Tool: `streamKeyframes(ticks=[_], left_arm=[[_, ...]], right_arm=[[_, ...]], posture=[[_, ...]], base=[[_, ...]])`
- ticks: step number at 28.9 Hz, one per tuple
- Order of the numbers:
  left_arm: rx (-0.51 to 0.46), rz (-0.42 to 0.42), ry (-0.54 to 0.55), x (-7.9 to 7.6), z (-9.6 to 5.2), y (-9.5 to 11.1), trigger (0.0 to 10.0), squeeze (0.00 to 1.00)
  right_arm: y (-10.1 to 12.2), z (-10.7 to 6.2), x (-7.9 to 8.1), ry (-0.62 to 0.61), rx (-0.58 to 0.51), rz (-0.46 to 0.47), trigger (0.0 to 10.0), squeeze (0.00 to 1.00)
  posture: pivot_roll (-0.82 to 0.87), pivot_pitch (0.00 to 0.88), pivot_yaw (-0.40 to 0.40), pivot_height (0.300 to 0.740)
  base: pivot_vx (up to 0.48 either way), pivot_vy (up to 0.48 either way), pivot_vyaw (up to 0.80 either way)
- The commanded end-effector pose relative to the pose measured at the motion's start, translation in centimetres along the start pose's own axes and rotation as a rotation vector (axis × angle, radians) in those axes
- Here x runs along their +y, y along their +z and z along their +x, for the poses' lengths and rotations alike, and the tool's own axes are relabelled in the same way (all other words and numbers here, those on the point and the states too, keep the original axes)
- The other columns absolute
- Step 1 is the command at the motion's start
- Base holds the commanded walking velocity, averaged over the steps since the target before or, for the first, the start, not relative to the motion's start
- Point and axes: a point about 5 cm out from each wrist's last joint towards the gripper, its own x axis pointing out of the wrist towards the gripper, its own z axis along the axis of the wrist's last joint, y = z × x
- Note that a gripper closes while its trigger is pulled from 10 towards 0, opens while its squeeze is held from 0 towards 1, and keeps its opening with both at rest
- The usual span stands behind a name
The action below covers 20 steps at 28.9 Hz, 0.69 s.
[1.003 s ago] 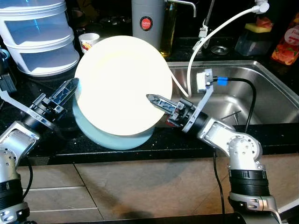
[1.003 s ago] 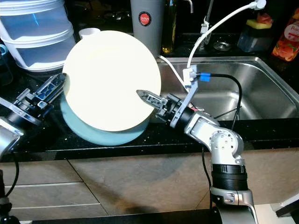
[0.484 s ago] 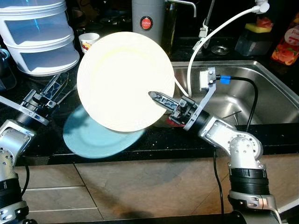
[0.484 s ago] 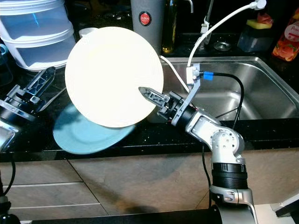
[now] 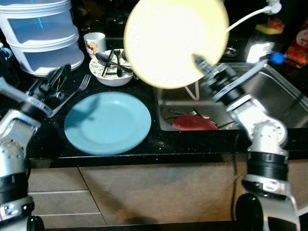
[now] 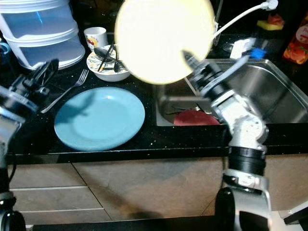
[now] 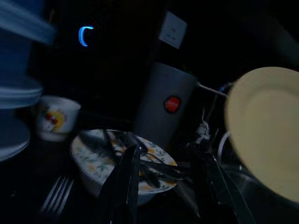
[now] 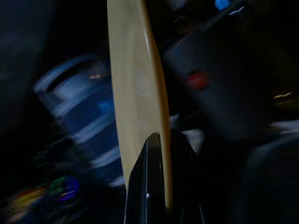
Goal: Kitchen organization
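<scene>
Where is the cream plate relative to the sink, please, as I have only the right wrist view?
Observer: The right gripper holds the cream plate raised above the left end of the sink.
Operator: Is anything in the sink below it?
Observer: Yes, a red dish lies in the basin.
Operator: Is the left gripper carrying anything?
Observer: No, the left gripper is open and empty, over the counter beside a fork and a blue plate lying flat.
</scene>
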Motion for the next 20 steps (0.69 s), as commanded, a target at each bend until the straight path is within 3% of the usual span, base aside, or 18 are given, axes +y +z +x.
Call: streamKeyframes(ticks=[1,6,9,11,12,14,15,16,17,20], left_arm=[[0.089,0.124,-0.102,-2.1,1.4,-0.8,10.0,0.00],[0.160,0.180,-0.175,-3.7,2.6,-1.9,10.0,0.00],[0.224,0.099,-0.286,-6.0,4.8,-4.3,10.0,0.00],[0.268,0.041,-0.395,-7.8,5.4,-5.6,10.0,0.00],[0.287,0.023,-0.437,-8.6,5.6,-6.2,10.0,0.00],[0.296,0.018,-0.459,-9.1,5.8,-6.6,10.0,0.00],[0.327,0.021,-0.493,-10.1,6.4,-7.4,10.0,0.00],[0.327,0.021,-0.493,-10.1,6.4,-7.4,10.0,0.00],[0.338,0.023,-0.506,-10.4,6.6,-7.7,10.0,0.00],[0.412,0.046,-0.540,-10.8,6.8,-8.8,10.0,0.00]], right_arm=[[0.6,0.0,-1.0,-0.113,-0.015,-0.156,0.0,0.00],[0.7,0.1,-1.7,-0.177,0.007,-0.289,0.0,0.00],[-1.2,0.0,-3.1,-0.256,0.130,-0.522,0.0,0.00],[-2.1,-0.4,-3.9,-0.295,0.194,-0.650,0.0,0.00],[-2.4,-0.6,-4.2,-0.313,0.207,-0.687,2.2,0.00],[-2.4,-0.6,-4.4,-0.324,0.209,-0.710,2.2,0.00],[-2.7,-0.8,-4.9,-0.342,0.222,-0.745,8.5,0.00],[-2.7,-0.8,-4.9,-0.342,0.222,-0.745,8.5,0.00],[-2.8,-0.9,-5.1,-0.347,0.228,-0.758,9.9,0.00],[-3.0,-1.0,-5.3,-0.357,0.241,-0.793,10.0,0.00]], posture=[[0.02,0.139,0.007,0.740],[0.02,0.136,0.007,0.740],[0.01,0.124,0.011,0.740],[0.01,0.118,0.010,0.740],[0.01,0.118,0.010,0.740],[0.01,0.118,0.010,0.740],[0.01,0.116,0.010,0.740],[0.01,0.116,0.010,0.740],[0.01,0.116,0.009,0.740],[0.00,0.119,0.009,0.740]], base=[[0.000,0.000,0.00],[0.000,0.000,0.00],[0.000,0.000,0.00],[0.000,0.000,0.00],[0.000,0.000,0.00],[0.000,0.000,0.00],[0.000,0.000,0.00],[0.000,0.000,0.00],[0.000,0.000,0.00],[0.000,0.000,0.00]])
